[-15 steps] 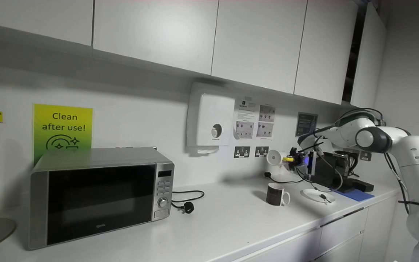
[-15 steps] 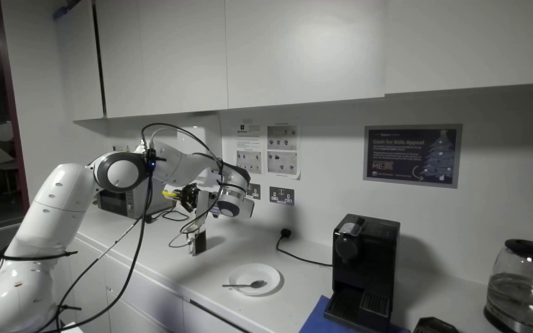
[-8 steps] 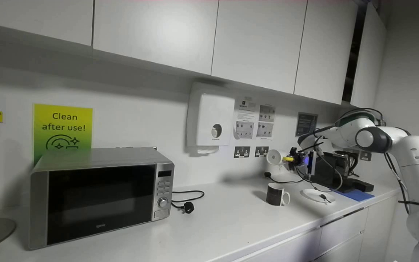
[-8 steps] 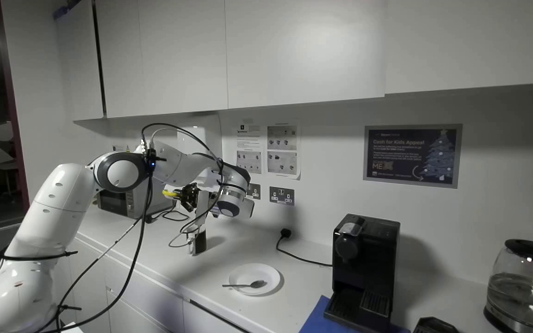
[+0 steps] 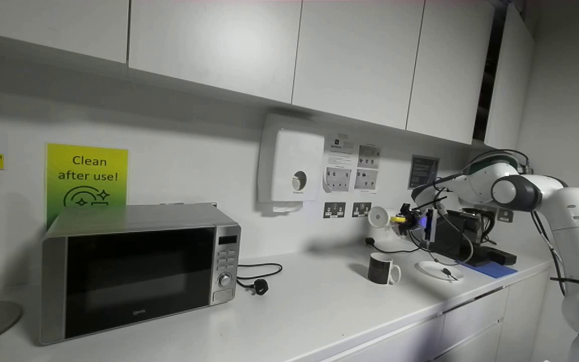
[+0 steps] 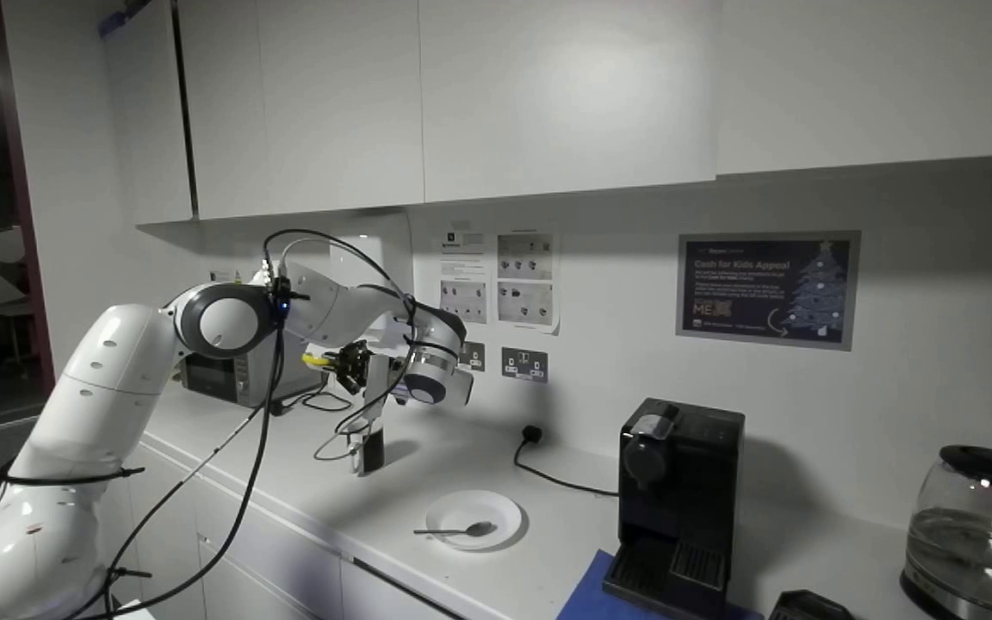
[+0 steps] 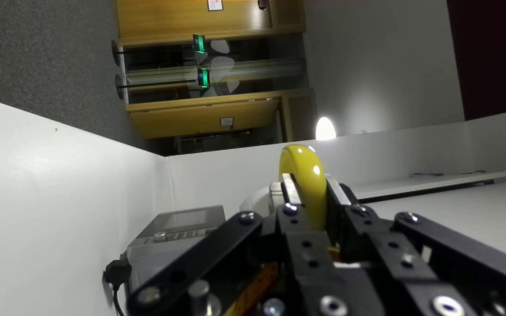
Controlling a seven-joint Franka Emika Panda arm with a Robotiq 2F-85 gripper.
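One gripper (image 7: 312,189) holds one yellow handle (image 7: 308,169); one plate (image 6: 472,501).

One yellow handle (image 7: 312,186), one plate (image 6: 472,505) and one spoon (image 6: 478,529) show.

In an exterior view, camera stands out from the counter (image 5: 289,314), below the wall cupboards (image 5: 360,55) and slightly above the microwave (image 5: 141,281), which is near, lower left. Faces the wall (image 5: 209,166) obliquely; arm (image 5: 578,213) farther off at right.

In an exterior view with the coffee machine (image 6: 698,491) nearer, lower right, camera looks along the counter the opposite way: arm at left, microwave small beyond it.

Both exterior views share mug (image 5: 380,270), plate (image 6: 472,508), sockets (image 6: 524,364) and notices (image 6: 523,280).

Wrist view: camera close behind the gripper (image 7: 309,191), which enters from bottom. Picture rolled about a quarter turn: counter at left, floor (image 7: 51,57) upper left. Faces past the microwave, lower left of centre, toward wooden doors (image 7: 174,19) at top. Microwave common to all three views.
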